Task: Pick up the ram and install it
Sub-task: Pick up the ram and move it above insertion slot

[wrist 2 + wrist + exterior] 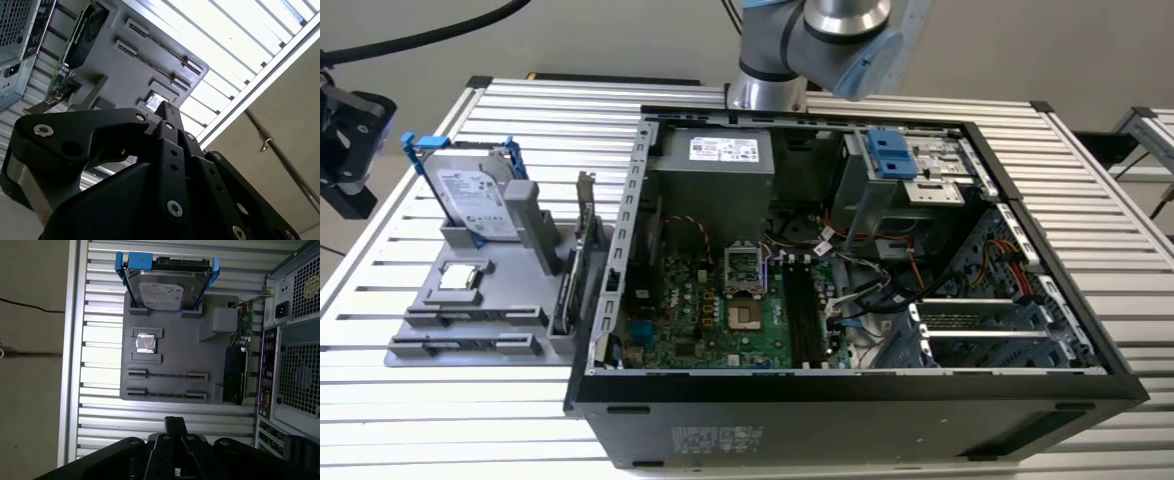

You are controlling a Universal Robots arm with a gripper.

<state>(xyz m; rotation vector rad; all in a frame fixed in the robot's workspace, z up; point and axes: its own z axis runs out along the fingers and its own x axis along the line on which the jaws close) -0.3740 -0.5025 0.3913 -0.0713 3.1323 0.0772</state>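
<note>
This looks like a robotics lab or test workshop. A robot arm (821, 40) stands at the far edge of a tabletop (427, 420) built from bare aluminium slats. An opened desktop computer case (854, 400) lies on its side in the middle, its circuit boards and wiring exposed. Near the tabletop's edge on the exterior view's left, a grey plastic holder (454, 330) keeps loose computer parts in fitted slots, among them a hard drive (470, 195). A second slatted table (1147, 130) stands at the exterior view's right, over a plain grey floor (30, 365).
</note>
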